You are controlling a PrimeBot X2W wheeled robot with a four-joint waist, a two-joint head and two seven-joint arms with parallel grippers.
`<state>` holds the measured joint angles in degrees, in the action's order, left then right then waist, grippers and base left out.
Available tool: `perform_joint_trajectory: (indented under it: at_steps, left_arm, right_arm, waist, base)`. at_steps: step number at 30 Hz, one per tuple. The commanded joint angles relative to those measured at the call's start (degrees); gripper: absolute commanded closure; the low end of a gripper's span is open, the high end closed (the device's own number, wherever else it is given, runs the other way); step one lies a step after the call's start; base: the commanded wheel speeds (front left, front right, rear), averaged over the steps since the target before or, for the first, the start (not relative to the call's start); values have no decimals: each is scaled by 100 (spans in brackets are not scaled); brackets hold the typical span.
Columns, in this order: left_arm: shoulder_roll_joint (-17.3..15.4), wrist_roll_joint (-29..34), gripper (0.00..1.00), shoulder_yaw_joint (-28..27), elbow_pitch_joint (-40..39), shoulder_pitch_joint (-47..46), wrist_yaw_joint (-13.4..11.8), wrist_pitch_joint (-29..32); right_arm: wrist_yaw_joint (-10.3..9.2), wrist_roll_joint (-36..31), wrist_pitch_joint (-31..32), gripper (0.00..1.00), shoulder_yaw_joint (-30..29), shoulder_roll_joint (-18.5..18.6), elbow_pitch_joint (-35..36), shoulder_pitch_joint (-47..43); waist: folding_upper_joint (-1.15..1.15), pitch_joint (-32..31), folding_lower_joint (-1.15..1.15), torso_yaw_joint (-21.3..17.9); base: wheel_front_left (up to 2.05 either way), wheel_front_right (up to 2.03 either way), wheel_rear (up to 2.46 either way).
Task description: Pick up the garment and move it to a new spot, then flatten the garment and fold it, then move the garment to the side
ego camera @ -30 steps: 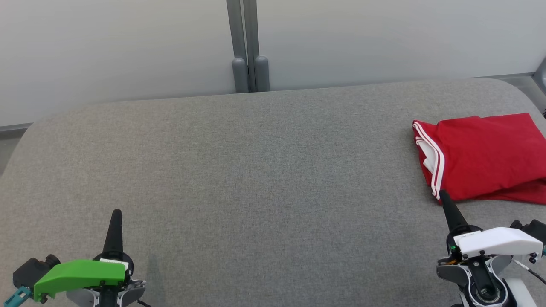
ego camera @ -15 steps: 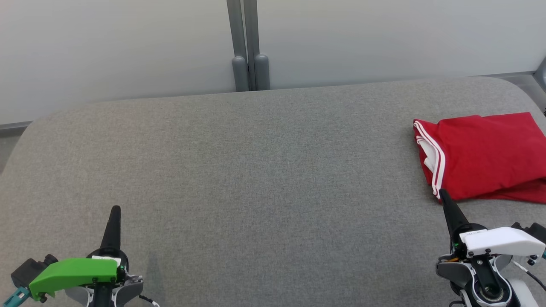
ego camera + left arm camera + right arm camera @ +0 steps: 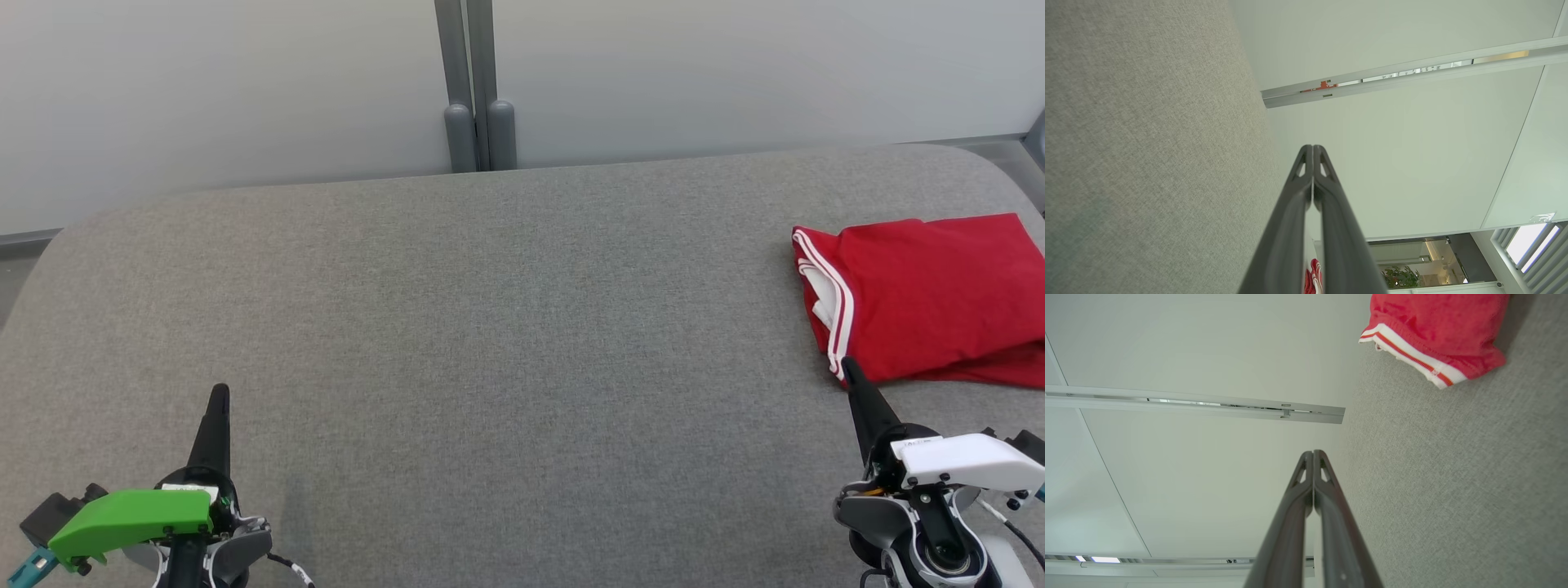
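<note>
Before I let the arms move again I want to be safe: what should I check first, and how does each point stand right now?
1. Garment folded: ok, a compact red stack.
2. Garment at the side: ok, on the right part of the table.
3. Garment's right edge on the table: cannot tell, cut off in the head view.
4. Left gripper shut, empty: ok.
5. Right gripper shut, empty: ok.
6. Right gripper clear of Garment: ok, the right wrist view shows bare table between them.
</note>
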<state>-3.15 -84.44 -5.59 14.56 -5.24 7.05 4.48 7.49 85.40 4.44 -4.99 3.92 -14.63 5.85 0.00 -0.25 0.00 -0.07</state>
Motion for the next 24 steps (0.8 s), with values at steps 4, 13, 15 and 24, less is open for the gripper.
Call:
perform_joint_trajectory:
  at_steps: [4, 13, 15, 24]
  left_arm:
    - [4, -240, 100, -52, -46, -96, 34, 63]
    - [20, -576, 100, -88, -53, -130, 55, 160]
    - [23, -658, 100, -96, -55, -131, 53, 181]
    - [31, -797, 100, -111, -56, -130, 62, 230]
  right_arm:
    - [0, 210, 65, 100, -62, -33, 51, 61]
    - [0, 503, 168, 100, -128, -77, 69, 57]
    - [0, 566, 186, 100, -143, -84, 73, 56]
    - [0, 711, 235, 100, -176, -109, 77, 52]
  waist:
    - [0, 9, 0, 2]
    - [0, 28, 0, 5]
    - [0, 32, 0, 5]
    - [0, 43, 0, 7]
  base:
    - [0, 0, 0]
    - [0, 0, 0]
    - [0, 0, 0]
    - [0, 0, 0]
